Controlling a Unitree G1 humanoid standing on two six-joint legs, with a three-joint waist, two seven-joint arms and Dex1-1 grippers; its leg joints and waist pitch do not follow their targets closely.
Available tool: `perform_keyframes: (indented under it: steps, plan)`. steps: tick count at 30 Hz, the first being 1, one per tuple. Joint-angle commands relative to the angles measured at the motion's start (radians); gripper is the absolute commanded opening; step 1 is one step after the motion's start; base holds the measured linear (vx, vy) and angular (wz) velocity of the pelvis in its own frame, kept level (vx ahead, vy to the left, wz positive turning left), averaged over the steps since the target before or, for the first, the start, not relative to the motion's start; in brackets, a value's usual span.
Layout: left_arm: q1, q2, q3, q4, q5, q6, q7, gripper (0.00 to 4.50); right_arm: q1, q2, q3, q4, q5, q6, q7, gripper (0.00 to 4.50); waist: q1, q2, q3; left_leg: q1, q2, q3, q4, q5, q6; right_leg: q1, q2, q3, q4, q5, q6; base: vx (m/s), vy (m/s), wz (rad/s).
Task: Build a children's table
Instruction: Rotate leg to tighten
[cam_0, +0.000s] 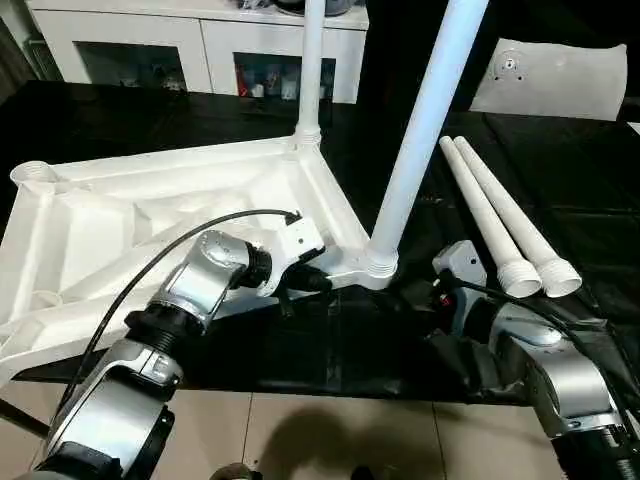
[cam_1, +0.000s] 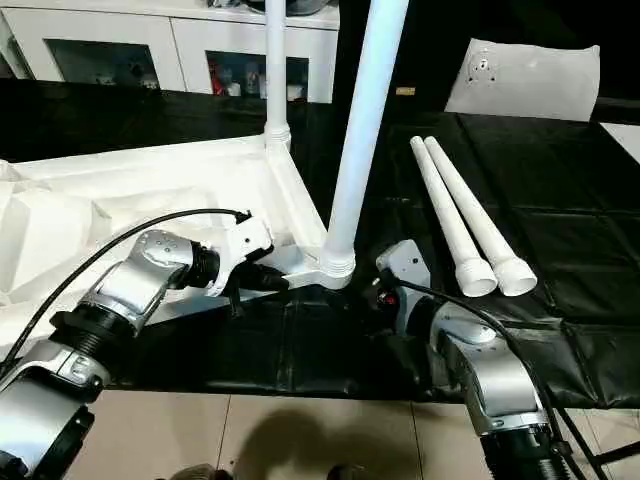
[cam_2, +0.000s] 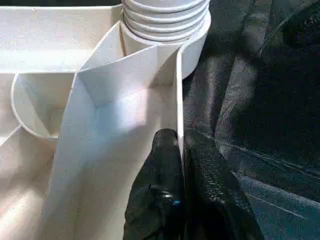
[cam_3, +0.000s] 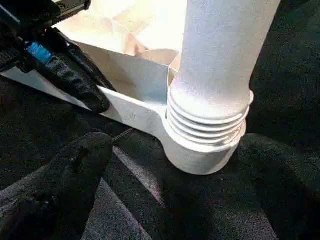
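Pinched tight on the tabletop (cam_0: 150, 215) rim, the left gripper (cam_2: 181, 150) has one black finger on each side of the thin wall, just short of the corner socket holding a standing leg (cam_0: 425, 130). From its wrist that clamp is plain; the head view hides it. Right gripper (cam_3: 165, 165) gapes wide around that socket, holding nothing. Two loose legs (cam_0: 505, 225) lie at three o'clock.

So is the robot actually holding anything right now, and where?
Yes: the left gripper pinches the tabletop by its thin side rim, near the corner with a leg. The right gripper is open, holding nothing.
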Motion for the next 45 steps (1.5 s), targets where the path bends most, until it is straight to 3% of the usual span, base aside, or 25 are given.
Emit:
perform_keyframes:
  steps: [1,2,3,4,5,7,13,20,31,41,45]
  plan:
    - [0.000,0.010,-0.038,0.009,-0.002,-0.043,-0.079,0.06,-0.026,-0.016,-0.003,-0.001,-0.003,-0.014,0.011,4.50,0.005,0.005,-0.078,0.008,0.055,-0.017,-0.065,-0.178,0.059,0.065,-0.069,0.055,-0.060,-0.222,-0.202,0.000,0.000,0.00]
    - [0.000,0.010,-0.038,0.009,-0.002,-0.043,-0.079,0.06,-0.026,-0.016,-0.003,-0.001,-0.003,-0.014,0.011,4.50,0.006,0.006,-0.078,0.008,0.054,-0.018,-0.065,-0.177,0.061,0.064,-0.069,0.054,-0.061,-0.224,-0.202,0.000,0.000,0.00]
    - [0.023,0.037,-0.053,0.006,-0.019,-0.175,-0.186,0.06,-0.037,-0.030,-0.001,0.010,-0.003,-0.027,0.032,4.50,0.007,0.006,-0.077,0.009,0.054,-0.018,-0.065,-0.179,0.062,0.064,-0.069,0.055,-0.063,-0.227,-0.201,0.000,0.000,0.00]
    - [0.031,0.051,-0.061,0.003,-0.021,-0.202,-0.222,0.06,-0.041,-0.038,0.002,0.015,-0.002,-0.032,0.048,4.50,0.005,0.006,-0.078,0.007,0.054,-0.018,-0.067,-0.183,0.060,0.066,-0.069,0.056,-0.061,-0.228,-0.198,0.000,0.000,0.00]
    - [0.032,0.053,-0.063,0.004,-0.020,-0.206,-0.227,0.06,-0.042,-0.039,0.003,0.015,-0.002,-0.033,0.051,4.50,0.007,0.003,-0.078,0.010,0.055,-0.017,-0.066,-0.185,0.059,0.063,-0.070,0.056,-0.062,-0.229,-0.198,0.000,0.000,0.00]
    - [0.038,0.075,-0.075,0.016,-0.014,-0.252,-0.264,0.06,-0.048,-0.054,0.016,0.021,0.002,-0.043,0.087,4.50,0.012,0.009,-0.075,0.019,0.059,-0.014,-0.067,-0.211,0.053,0.056,-0.069,0.058,-0.061,-0.236,-0.206,0.000,0.000,0.00]
    - [0.053,0.101,-0.064,0.014,-0.045,-0.306,-0.347,0.06,-0.070,-0.088,0.078,0.040,0.026,-0.076,0.249,4.50,0.024,0.004,-0.073,0.017,0.062,-0.016,-0.070,-0.232,0.036,0.060,-0.074,0.058,-0.059,-0.261,-0.198,0.000,0.000,0.00]
    - [0.044,0.119,-0.076,0.052,-0.028,-0.370,-0.391,0.00,-0.107,-0.109,0.146,0.103,0.009,-0.132,0.374,3.86,0.031,0.000,-0.074,0.015,0.062,-0.015,-0.069,-0.221,0.039,0.059,-0.074,0.057,-0.058,-0.285,-0.190,0.000,0.000,0.00]
    - [0.032,0.110,-0.070,0.083,-0.023,-0.397,-0.401,0.00,-0.147,-0.120,0.173,0.165,0.003,-0.172,0.446,2.83,0.035,-0.001,-0.074,0.014,0.060,-0.014,-0.066,-0.214,0.040,0.060,-0.074,0.056,-0.058,-0.299,-0.191,0.000,0.000,0.00]
    - [0.030,0.104,-0.054,0.102,-0.036,-0.381,-0.402,0.00,-0.142,-0.115,0.186,0.174,0.003,-0.183,0.476,2.70,0.035,0.002,-0.071,0.015,0.061,-0.014,-0.068,-0.219,0.040,0.058,-0.073,0.057,-0.058,-0.299,-0.190,0.000,0.000,0.00]
    - [0.025,0.081,-0.027,0.110,-0.039,-0.314,-0.325,0.00,-0.128,-0.079,0.168,0.161,0.038,-0.137,0.447,2.70,0.034,0.006,-0.069,0.016,0.062,-0.014,-0.069,-0.230,0.040,0.058,-0.071,0.056,-0.059,-0.296,-0.199,0.000,0.000,0.00]
